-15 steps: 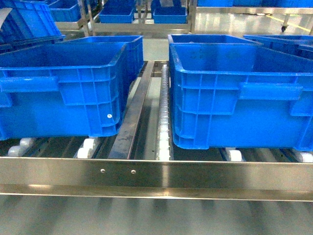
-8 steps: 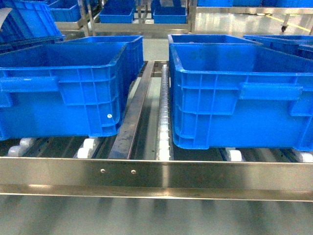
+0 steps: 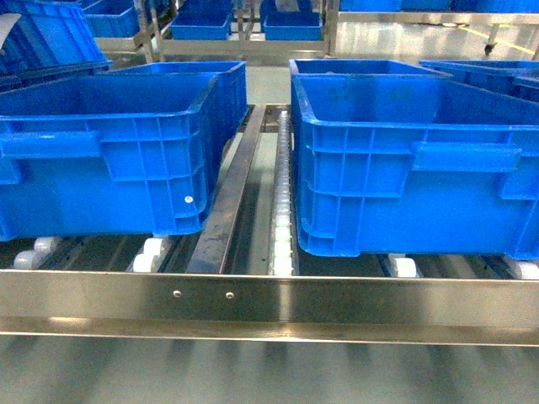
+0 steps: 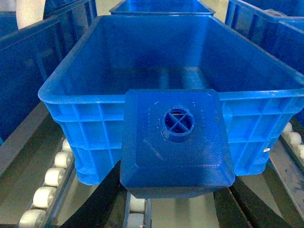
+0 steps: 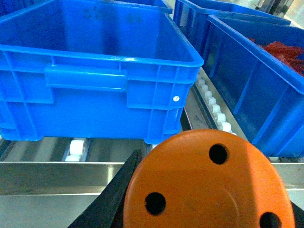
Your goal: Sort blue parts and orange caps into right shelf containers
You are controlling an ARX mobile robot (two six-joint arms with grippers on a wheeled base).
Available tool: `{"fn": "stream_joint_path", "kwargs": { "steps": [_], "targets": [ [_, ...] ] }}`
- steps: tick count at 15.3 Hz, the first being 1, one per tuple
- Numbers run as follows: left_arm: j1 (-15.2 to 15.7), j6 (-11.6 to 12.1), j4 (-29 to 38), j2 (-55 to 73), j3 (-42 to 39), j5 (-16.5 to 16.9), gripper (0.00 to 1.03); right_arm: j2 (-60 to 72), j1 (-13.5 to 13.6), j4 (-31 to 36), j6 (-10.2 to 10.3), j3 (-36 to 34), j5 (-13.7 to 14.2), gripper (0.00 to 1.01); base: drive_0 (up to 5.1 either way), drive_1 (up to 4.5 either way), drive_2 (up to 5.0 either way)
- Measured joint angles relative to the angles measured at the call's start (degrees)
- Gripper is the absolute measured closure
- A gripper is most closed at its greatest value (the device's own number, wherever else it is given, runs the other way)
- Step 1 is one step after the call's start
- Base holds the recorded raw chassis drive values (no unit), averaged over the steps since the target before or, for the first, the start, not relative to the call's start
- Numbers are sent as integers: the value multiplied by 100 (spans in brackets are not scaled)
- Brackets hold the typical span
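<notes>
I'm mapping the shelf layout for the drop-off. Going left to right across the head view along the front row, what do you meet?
Large open-top blue plastic crate on the left → dark metal track → row of white rollers → large open-top blue plastic crate on the right.

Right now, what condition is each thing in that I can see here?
Blue part: held in the left claw, stud up, in front of a crate.
Orange cap: held in the right claw, holes up.
Left crate: open, looks empty.
Right crate: open, floor hidden.
Far right crate: holds red pieces.
</notes>
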Motion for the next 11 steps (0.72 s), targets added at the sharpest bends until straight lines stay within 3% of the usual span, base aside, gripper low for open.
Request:
{"fn": "stream_joint_path", "kwargs": {
  "steps": [11],
  "targets": [
    [0,0,0,0,0,0,59,0,0,0,0,0,0,58,0,0,0]
  ]
}}
